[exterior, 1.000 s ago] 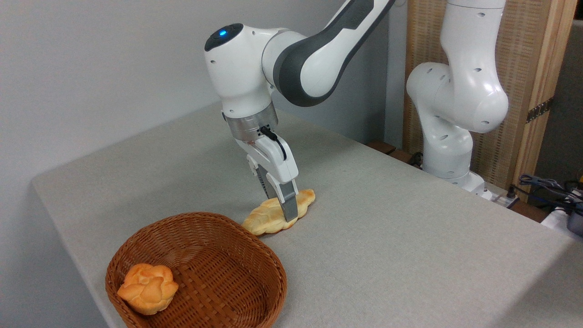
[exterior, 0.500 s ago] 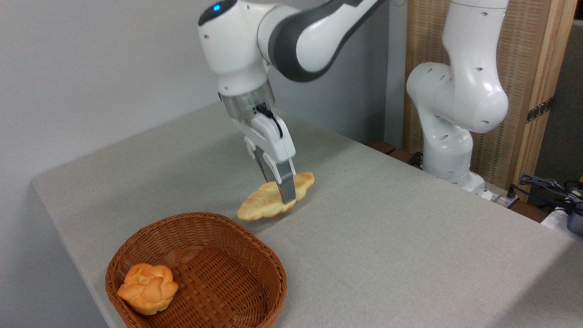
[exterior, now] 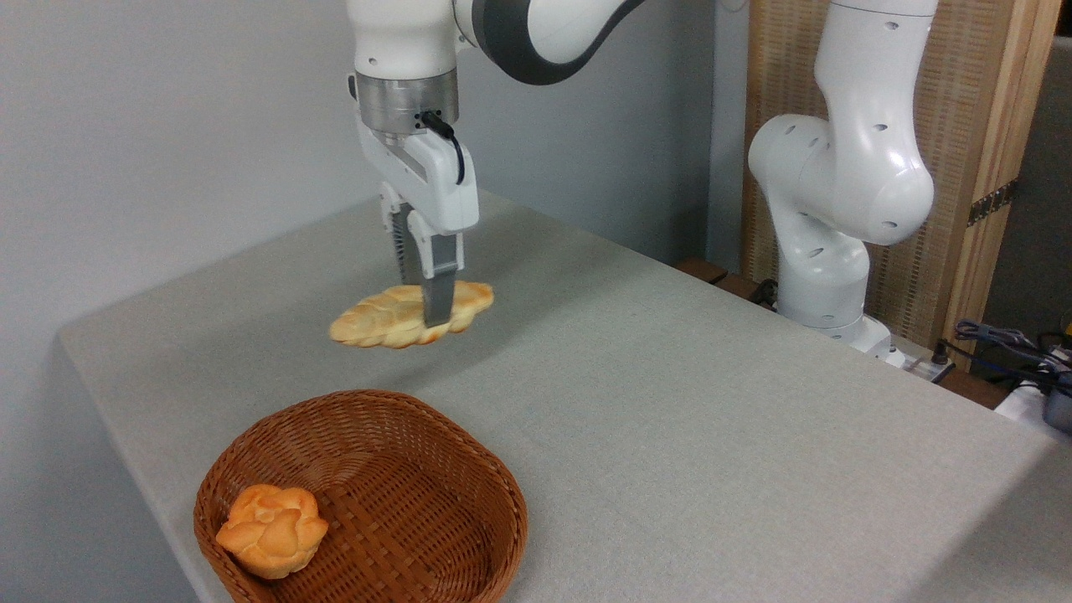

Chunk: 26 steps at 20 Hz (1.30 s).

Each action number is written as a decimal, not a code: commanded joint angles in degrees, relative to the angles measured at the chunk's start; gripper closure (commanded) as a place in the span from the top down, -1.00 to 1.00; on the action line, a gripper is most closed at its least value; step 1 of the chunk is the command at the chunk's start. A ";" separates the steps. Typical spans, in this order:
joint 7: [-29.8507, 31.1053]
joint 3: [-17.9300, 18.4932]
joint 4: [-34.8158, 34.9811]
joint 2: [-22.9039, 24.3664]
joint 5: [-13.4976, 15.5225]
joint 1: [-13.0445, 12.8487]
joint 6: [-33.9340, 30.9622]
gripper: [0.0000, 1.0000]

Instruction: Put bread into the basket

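Between the fingers [exterior: 439,293] of the gripper [exterior: 425,322] sits the bread [exterior: 385,316], pinched across its width somewhat right of its middle, so the longer part of the loaf sticks out to the left in the picture and a short browner tip shows on the right. The near finger, a flat grey strip, runs down the front of the loaf to its lower edge; the far finger shows to the left of it, only its tip hidden behind the loaf. The loaf hangs roughly level, clear of the table [exterior: 712,402], with a soft shadow on the cloth below and a little to the right of it. The gripper points straight down from the wrist, a black cable looping at its side, and the arm [exterior: 536,33] rises out of the top of the picture above it. Below the gripper and nearer the camera lies the basket [exterior: 469,469], well apart from the loaf and resting on the table close to the near left edge; its far rim lies beneath the loaf's left end as the picture shows it, though how far in front it stands cannot be told exactly. Inside the basket, against its left wall and down to the left of the gripper, sits a bun [exterior: 272,530]. Far to the right in the picture, the arm's white base [exterior: 825,276] stands at the table's back edge before a wood-framed panel [exterior: 971,167], with cables [exterior: 1005,339] lower right.
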<state>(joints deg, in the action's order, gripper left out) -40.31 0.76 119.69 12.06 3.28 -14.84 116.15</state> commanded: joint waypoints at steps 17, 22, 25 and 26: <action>-1.61 8.55 -0.42 -10.04 0.67 0.17 24.82 1.00; -1.18 8.46 -0.42 -9.60 0.67 0.17 24.74 1.00; 0.31 8.46 -0.51 -7.76 1.64 0.08 24.56 1.00; 1.97 8.29 -0.51 -6.97 1.55 -0.01 24.13 1.00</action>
<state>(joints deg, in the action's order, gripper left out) -40.22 8.70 119.15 2.45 3.53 -14.33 140.43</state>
